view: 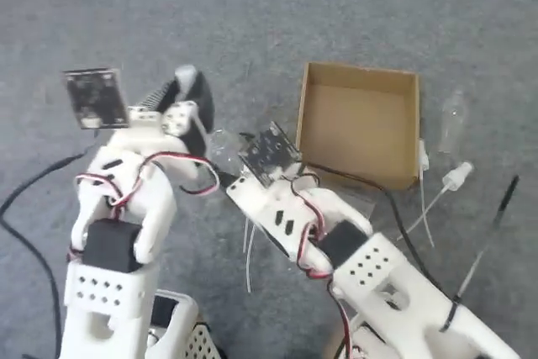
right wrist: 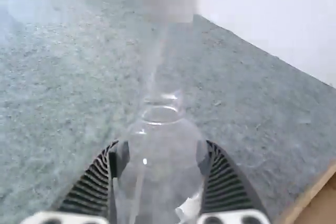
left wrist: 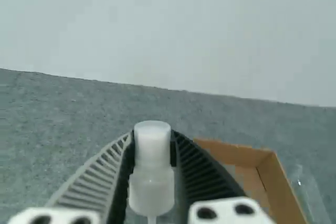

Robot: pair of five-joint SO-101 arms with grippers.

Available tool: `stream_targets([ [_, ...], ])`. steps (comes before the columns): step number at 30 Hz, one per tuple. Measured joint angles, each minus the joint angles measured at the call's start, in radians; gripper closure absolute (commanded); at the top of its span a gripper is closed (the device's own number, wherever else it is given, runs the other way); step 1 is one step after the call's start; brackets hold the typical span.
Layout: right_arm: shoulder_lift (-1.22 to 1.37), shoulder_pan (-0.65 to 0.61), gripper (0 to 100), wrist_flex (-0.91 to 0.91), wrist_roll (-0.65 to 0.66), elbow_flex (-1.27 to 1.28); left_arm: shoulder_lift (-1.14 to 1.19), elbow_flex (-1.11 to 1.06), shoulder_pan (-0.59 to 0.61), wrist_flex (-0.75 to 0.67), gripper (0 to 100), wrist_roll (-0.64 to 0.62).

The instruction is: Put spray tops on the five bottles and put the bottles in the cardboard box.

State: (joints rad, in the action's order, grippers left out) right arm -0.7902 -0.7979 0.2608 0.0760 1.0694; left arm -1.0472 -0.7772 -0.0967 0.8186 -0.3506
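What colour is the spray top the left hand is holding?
White. The spray top shows best in the left wrist view.

We see a table (view: 252, 48) covered in grey felt-like cloth, with the cardboard box (view: 357, 128) standing open on it. Just beside the box lie a clear bottle (view: 454, 115) and a white spray top (view: 456, 176) with its tube. A thin black rod (view: 496, 224) sticks out from the right arm, and loose white tubes (view: 249, 250) lie well apart.
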Motion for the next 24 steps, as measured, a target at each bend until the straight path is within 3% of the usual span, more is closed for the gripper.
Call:
stream_targets([
  [3, -0.046, 0.0, 99.2, -0.002, 0.0, 0.038, 0.0, 0.0, -0.038, 0.023, 97, 0.029],
  [8, -0.1, 0.0, 99.2, 0.028, 0.0, 0.066, 0.0, -0.015, -0.052, 0.06, 87, 0.037],
  [15, -0.135, 0.003, 99.2, 0.011, -0.005, 0.083, 0.0, -0.015, -0.058, 0.155, 86, 0.048],
  [19, -0.135, 0.005, 99.2, -0.041, -0.005, 0.13, 0.0, -0.012, -0.054, 0.164, 83, 0.127],
  [24, -0.135, 0.009, 99.2, -0.055, -0.005, 0.137, 0.002, 0.095, 0.023, 0.207, 84, 0.158],
])
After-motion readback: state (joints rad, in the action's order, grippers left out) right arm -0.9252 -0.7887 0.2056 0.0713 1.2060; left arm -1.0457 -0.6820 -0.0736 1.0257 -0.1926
